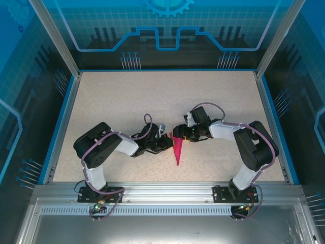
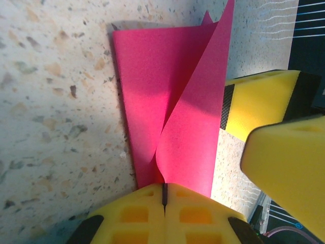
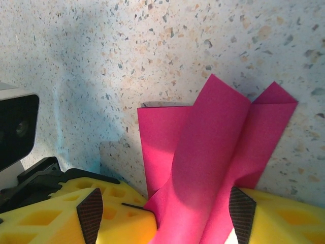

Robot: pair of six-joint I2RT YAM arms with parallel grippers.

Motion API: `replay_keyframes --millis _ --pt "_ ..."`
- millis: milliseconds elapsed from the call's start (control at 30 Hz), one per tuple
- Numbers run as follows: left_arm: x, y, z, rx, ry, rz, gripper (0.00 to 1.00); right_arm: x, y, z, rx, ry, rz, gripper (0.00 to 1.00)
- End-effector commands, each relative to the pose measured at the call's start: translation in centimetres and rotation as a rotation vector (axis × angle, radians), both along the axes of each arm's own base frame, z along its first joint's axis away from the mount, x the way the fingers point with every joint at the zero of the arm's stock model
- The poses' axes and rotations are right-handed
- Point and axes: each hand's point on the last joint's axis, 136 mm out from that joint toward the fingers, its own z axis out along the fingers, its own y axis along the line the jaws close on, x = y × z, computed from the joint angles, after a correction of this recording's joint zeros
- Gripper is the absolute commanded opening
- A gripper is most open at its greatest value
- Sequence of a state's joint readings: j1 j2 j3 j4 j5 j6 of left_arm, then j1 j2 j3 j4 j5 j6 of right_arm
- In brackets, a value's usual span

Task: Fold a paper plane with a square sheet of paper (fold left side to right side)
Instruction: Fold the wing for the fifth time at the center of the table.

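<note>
From where I stand, the paper plane (image 1: 178, 151) lies in the middle of the table (image 1: 111, 96). It is already a narrow pink dart with its point towards the near edge, and the two hands meet over its wide far end.

The left hand (image 2: 165, 195) comes in from the left with its jaws fully together, pinching the paper. From that pinch one layer curls up off the table while the layer under it lies flat. The right hand (image 3: 166, 203) comes in from the right with its jaws well apart, one finger on each side of the raised paper. The paper runs close to one pad, but I don't think the hand has any grip on it.

I take the step in hand to be carrying that raised left layer over onto the right side along the centre crease. To do it well:

- The pinch should travel low and level across to the right, so the flap rolls over and doesn't get dragged.
- The flat layer must not slide. The paper is thin and the table looks smooth, so any sideways pull could swing the whole dart around.
- The open right hand is well placed to press down beside the crease and hold it there.
- The flap's long edge should meet the edge below it before anything is flattened, and the crease is best pressed from the point outward.
</note>
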State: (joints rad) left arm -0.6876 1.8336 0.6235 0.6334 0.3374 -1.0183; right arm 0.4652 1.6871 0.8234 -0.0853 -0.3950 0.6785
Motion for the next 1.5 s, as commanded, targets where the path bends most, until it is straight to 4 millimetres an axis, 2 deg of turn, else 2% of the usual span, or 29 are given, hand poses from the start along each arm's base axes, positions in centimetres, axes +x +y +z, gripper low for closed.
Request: replay_keyframes --millis 0,67,167,333,400,833,1467 --pt "-0.4 1.1 -2.5 0.069 0.046 0.009 0.00 0.1 0.0 2.2 -0.010 -0.067 0.021 0.70" --pt "-0.4 1.2 -2.6 0.072 0.048 0.012 0.00 0.1 -0.5 2.6 -0.031 -0.078 0.018 0.65" --pt "-0.5 1.2 -2.8 0.075 0.055 0.012 0.00 -0.1 -0.6 2.4 -0.041 -0.072 0.020 0.50" --pt "-0.5 1.3 -2.9 0.080 0.059 0.013 0.00 0.0 0.7 2.2 0.012 -0.050 0.042 0.19" --pt "-0.5 1.3 -2.9 0.081 0.059 0.016 0.00 0.1 1.0 2.0 0.012 -0.045 0.051 0.15" --pt "-0.8 1.9 -3.3 0.107 0.076 0.031 0.00 -0.5 0.2 -0.6 -0.064 0.011 0.056 0.11" --pt "-1.1 2.5 -4.5 0.127 0.130 0.062 0.00 -0.8 -0.5 -1.9 -0.116 0.032 0.054 0.11"
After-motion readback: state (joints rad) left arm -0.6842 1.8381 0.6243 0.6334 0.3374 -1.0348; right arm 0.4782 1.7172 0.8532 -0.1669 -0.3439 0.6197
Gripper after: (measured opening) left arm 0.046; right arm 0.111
